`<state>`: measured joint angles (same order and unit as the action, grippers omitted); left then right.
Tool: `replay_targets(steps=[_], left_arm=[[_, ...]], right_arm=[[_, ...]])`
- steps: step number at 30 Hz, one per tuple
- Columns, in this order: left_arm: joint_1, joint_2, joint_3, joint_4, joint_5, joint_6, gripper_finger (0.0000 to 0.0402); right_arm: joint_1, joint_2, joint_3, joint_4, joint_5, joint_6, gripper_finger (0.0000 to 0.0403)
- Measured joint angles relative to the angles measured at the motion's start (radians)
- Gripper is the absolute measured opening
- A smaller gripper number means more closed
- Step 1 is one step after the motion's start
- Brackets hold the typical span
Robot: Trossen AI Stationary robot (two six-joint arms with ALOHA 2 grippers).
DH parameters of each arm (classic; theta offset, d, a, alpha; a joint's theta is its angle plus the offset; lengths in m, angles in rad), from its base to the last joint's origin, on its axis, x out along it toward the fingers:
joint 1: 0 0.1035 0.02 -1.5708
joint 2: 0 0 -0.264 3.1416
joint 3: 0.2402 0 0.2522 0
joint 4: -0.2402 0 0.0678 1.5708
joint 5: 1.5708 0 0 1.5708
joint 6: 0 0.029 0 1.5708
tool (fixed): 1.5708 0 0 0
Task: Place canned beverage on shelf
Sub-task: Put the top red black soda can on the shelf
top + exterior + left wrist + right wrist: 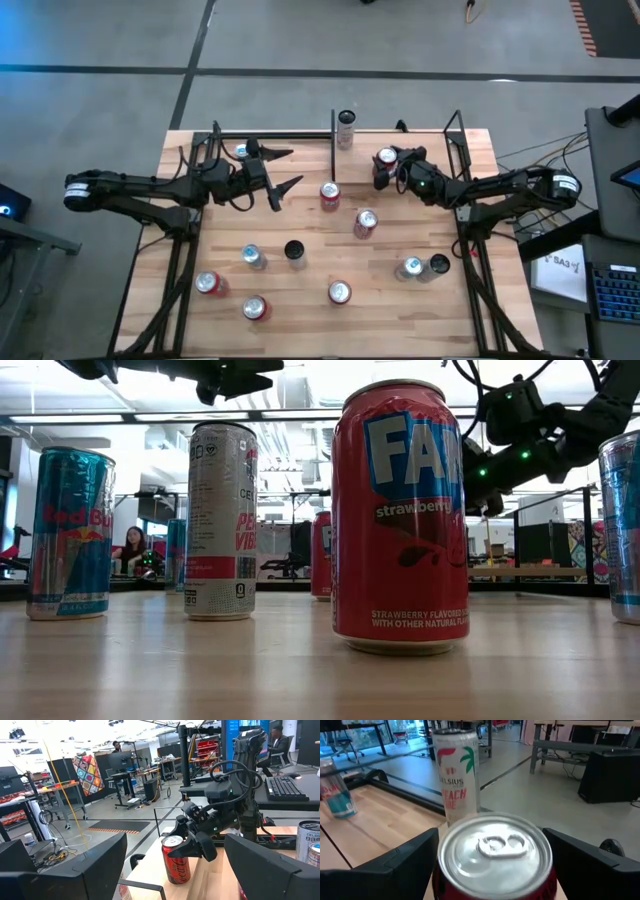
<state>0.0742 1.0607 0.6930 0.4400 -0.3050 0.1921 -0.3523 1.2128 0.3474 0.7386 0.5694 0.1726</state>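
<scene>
You are at the grasp: the right gripper (383, 168) stands wide open around the red aluminium can (386, 157) upright on the light-wood, black-railed shelf (300, 150), so next close without tipping it, while the left gripper (283, 171) waits open and empty.

Red canned beverage (386, 158) standing upright on the light-wood shelf (300, 160) right of its middle, with a tall white can (346, 128) upright at the far edge.
</scene>
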Motion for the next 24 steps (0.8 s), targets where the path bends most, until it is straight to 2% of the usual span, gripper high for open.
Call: replay_targets(steps=[15, 21, 24], left_arm=[[-0.001, 0.000, 0.000, 0.000, 0.000, -0.042, 0.0320], [-0.001, 0.000, 0.000, -0.011, 0.001, -0.083, 0.0320], [-0.001, 0.000, 0.000, -0.020, 0.001, -0.100, 0.0320]], right_arm=[[0.001, -0.011, 0.172, -0.020, 0.011, -0.155, 0.0341], [0.003, -0.040, 0.336, -0.279, -0.002, -0.152, 0.0343], [0.003, -0.043, 0.436, -0.460, -0.062, -0.107, 0.0342]])
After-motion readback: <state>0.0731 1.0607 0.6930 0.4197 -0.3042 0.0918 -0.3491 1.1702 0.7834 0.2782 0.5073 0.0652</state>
